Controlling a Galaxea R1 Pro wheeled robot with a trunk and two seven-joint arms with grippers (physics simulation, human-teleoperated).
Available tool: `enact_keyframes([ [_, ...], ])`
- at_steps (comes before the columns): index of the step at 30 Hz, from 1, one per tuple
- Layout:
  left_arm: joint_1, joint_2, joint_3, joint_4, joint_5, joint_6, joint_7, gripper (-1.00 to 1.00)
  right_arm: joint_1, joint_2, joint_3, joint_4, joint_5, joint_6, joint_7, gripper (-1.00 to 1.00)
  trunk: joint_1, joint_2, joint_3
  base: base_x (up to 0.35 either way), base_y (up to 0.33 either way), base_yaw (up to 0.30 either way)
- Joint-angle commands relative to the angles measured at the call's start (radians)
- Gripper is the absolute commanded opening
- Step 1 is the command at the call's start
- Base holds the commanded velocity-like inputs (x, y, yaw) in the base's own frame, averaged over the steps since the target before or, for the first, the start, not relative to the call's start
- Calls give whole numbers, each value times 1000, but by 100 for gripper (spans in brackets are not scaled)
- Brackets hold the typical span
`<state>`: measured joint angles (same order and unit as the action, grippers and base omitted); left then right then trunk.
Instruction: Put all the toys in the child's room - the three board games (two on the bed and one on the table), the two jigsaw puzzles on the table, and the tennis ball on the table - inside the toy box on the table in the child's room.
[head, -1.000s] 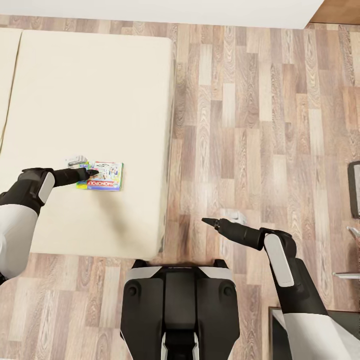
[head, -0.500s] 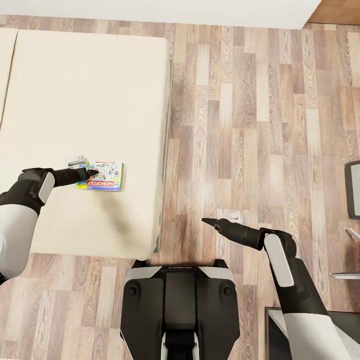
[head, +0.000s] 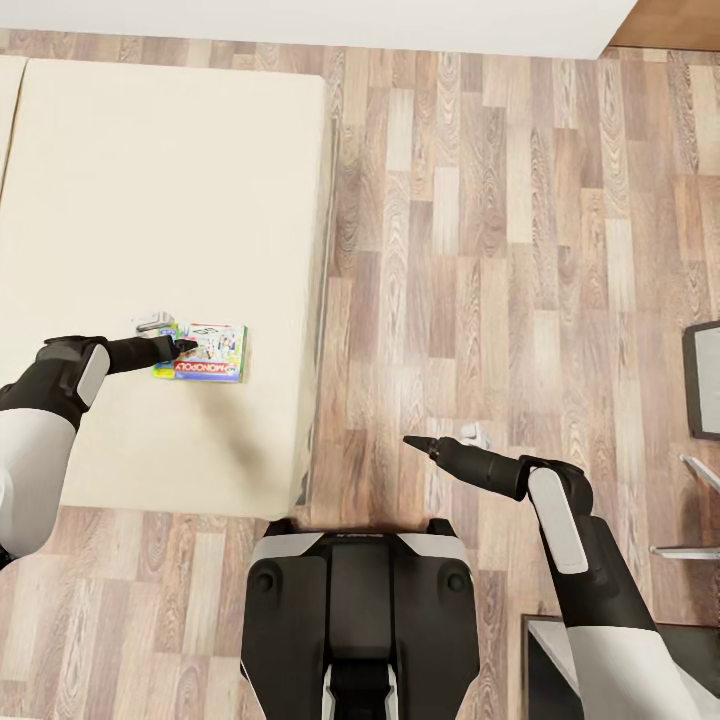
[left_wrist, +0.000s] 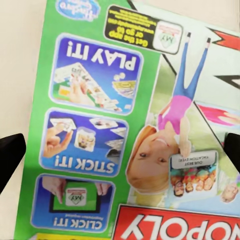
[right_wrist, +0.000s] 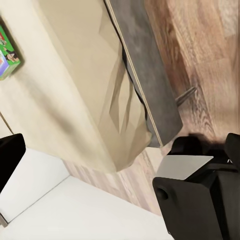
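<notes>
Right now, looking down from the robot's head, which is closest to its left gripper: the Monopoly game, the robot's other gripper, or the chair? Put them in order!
Counting from the left gripper, over the bed:
1. The Monopoly game, right at the fingertips on the mattress.
2. The right gripper, out over the wood floor in front of the robot's base.
3. The chair, at the head view's far right edge.

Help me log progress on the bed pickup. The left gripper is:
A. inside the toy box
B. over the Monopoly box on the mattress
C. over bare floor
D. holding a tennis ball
B: the left gripper sits at the board game lying on the bed.
</notes>
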<state>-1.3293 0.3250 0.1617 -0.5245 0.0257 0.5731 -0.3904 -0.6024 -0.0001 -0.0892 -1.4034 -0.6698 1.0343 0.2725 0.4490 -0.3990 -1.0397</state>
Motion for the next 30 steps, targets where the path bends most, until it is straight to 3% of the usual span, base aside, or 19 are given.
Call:
enact_keyframes([
  [1,0,-1,3,40,5,10,-5,100,0,0,-2,0,9,4,10,100,1,-1,-1,0,-60,0],
  [11,1,-1,2,40,5,10,-5,100,0,0,-2,0,9,4,10,100,1,-1,-1,-26,-106,0],
  [30,0,-1,2,40,5,10,-5,100,0,0,-2,0,10,3,10,100,1,-1,-1,-2,-7,0],
])
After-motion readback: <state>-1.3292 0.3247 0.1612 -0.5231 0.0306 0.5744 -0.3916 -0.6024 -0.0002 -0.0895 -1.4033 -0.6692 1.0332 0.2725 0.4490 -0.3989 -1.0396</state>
